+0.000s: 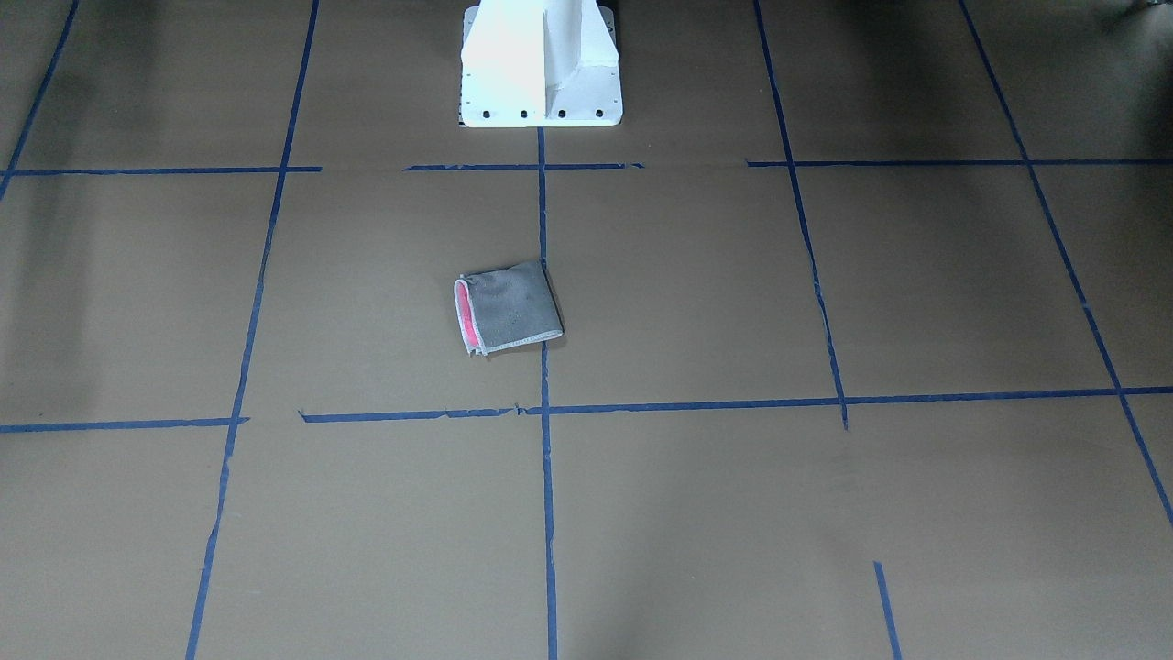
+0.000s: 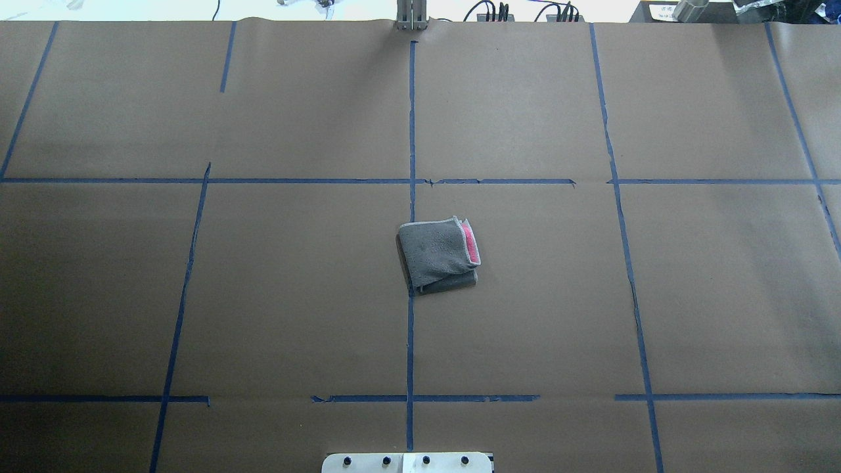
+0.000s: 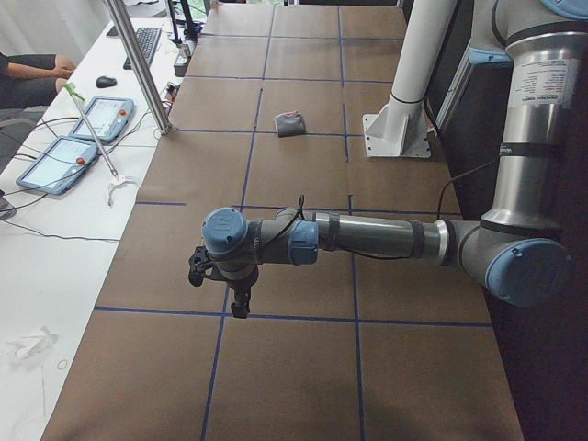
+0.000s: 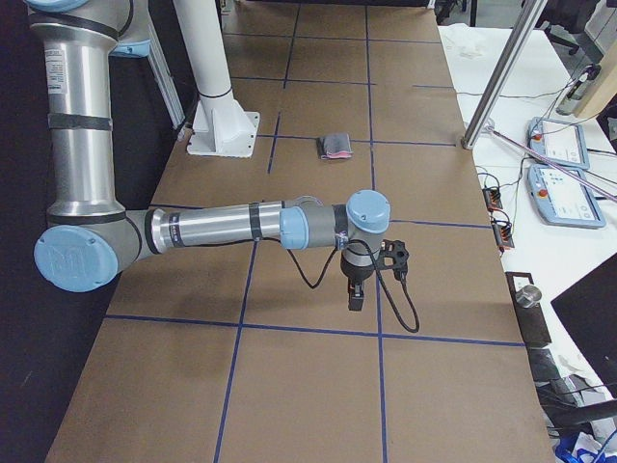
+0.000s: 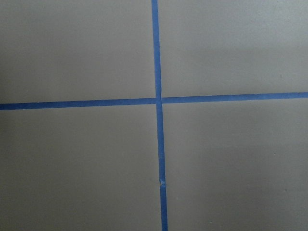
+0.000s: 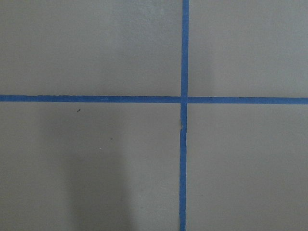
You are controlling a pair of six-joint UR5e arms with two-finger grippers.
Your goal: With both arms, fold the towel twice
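The towel (image 1: pixel 507 307) lies folded into a small square at the table's middle, dark grey face up, with a pink-red strip showing at one edge. It also shows in the overhead view (image 2: pixel 439 255) and in both side views (image 3: pixel 291 123) (image 4: pixel 335 145). My left gripper (image 3: pixel 241 308) hangs over the table's left end, far from the towel. My right gripper (image 4: pixel 355 299) hangs over the right end, also far from it. I cannot tell whether either is open or shut. Both wrist views show only brown paper and crossing blue tape.
The white pedestal block (image 1: pixel 541 64) stands at the robot's edge of the table, also in the overhead view (image 2: pixel 407 463). Blue tape lines (image 2: pixel 411 131) grid the brown paper. A slanted metal post (image 3: pixel 138 64) and tablets (image 3: pixel 101 115) stand on the operators' side.
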